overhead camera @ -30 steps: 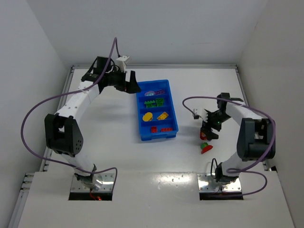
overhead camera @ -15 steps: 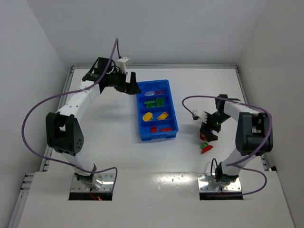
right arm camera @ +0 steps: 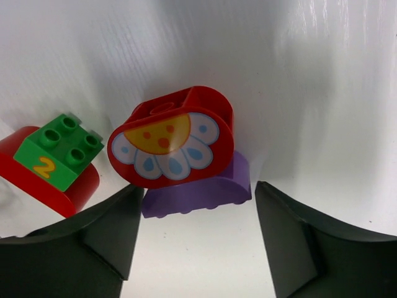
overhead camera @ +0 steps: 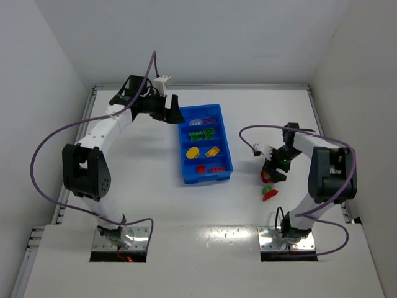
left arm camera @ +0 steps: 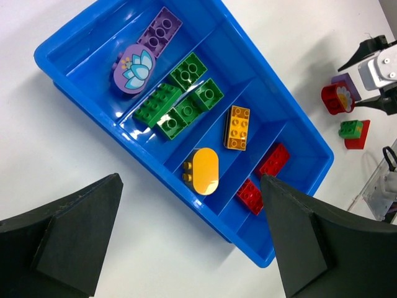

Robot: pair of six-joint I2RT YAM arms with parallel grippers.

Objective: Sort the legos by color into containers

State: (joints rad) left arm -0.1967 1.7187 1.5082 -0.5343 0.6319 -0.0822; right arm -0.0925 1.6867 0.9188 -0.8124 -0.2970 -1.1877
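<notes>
The blue tray (overhead camera: 183,152) holds purple pieces (left arm camera: 133,69), green bricks (left arm camera: 180,99), yellow pieces (left arm camera: 237,127) and red bricks (left arm camera: 273,160), each colour in its own compartment. My left gripper (overhead camera: 170,110) is open and empty, hovering beside the tray's far left corner. On the table to the right lie a red rounded flower piece (right arm camera: 170,139), a purple rounded piece (right arm camera: 205,192) beneath it, and a green brick (right arm camera: 59,149) on a red piece (right arm camera: 62,186). My right gripper (right arm camera: 198,186) is closing, low over them, with a finger on each side of the purple piece.
The tray lies in view of the left wrist camera. The loose pieces (overhead camera: 268,192) sit near the right arm's base, between the tray and the right wall. White walls enclose the table on three sides.
The left arm has shifted very slightly. The right gripper is closing over the red and purple pieces. No piece has moved.
</notes>
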